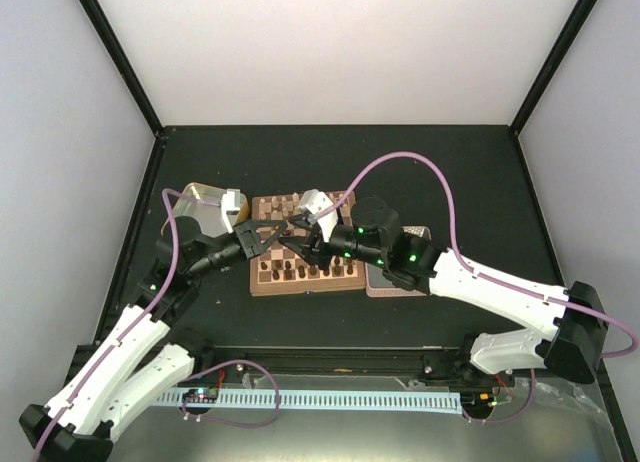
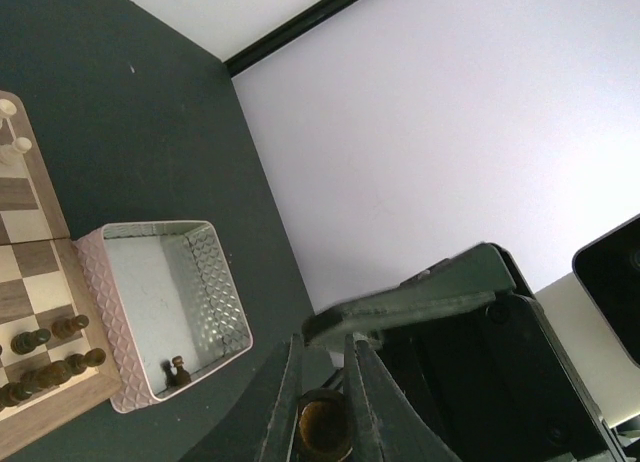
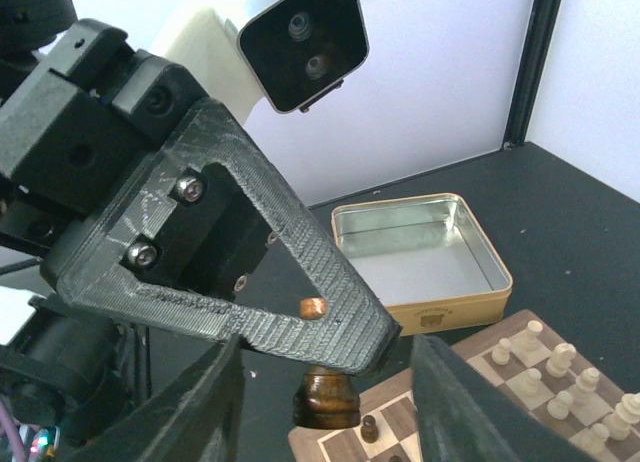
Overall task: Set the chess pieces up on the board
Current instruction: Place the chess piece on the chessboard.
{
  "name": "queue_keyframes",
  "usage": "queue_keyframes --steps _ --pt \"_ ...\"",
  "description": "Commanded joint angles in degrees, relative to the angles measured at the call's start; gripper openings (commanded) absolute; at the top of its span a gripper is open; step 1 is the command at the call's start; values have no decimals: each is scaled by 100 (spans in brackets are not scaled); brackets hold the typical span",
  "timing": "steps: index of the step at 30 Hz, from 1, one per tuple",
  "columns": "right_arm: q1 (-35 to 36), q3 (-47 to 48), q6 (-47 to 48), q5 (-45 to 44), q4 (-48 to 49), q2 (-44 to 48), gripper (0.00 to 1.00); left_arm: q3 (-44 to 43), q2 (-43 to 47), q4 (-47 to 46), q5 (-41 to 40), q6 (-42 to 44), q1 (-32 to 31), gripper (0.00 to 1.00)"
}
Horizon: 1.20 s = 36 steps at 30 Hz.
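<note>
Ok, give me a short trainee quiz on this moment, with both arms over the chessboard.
1. True or false: the gold tin has no pieces in it.
2. Which gripper clamps the dark chess piece in the air? A) left B) right C) neither
3. Fill in: the right gripper has its jaws ____ on either side of that piece.
Key: 1 true; 2 A, the left gripper; 3 open.

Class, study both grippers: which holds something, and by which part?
The left gripper pinches a dark chess piece by its upper part, base hanging free. The right gripper, open, holds nothing.
</note>
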<state>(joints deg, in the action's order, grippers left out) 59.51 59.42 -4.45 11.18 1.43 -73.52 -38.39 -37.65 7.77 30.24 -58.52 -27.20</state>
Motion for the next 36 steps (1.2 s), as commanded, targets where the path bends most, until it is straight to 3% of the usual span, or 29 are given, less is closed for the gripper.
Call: queue_keyframes --steps 1,4,11,15,23,26,30,36 --pt "42 272 274 107 -71 -130 42 -63 -6 -284 271 -119 44 5" --pt "39 327 355 106 -189 -180 37 -55 3 -306 265 -167 42 6" --pt "37 290 475 -134 -344 -137 48 -54 64 -326 227 -95 39 7" --pt "44 358 583 -127 -432 -192 35 -72 62 -338 263 -48 39 7" --pt "41 558 657 -360 -487 -266 30 -141 73 -141 337 200 40 8" --pt "44 566 726 -357 -443 -227 19 -161 64 -85 411 294 39 10" --pt "41 468 887 -400 -497 -149 7 -312 47 230 484 626 45 21" --pt "42 -7 1400 -246 -512 300 5 -797 -55 1156 1082 1545 197 56"
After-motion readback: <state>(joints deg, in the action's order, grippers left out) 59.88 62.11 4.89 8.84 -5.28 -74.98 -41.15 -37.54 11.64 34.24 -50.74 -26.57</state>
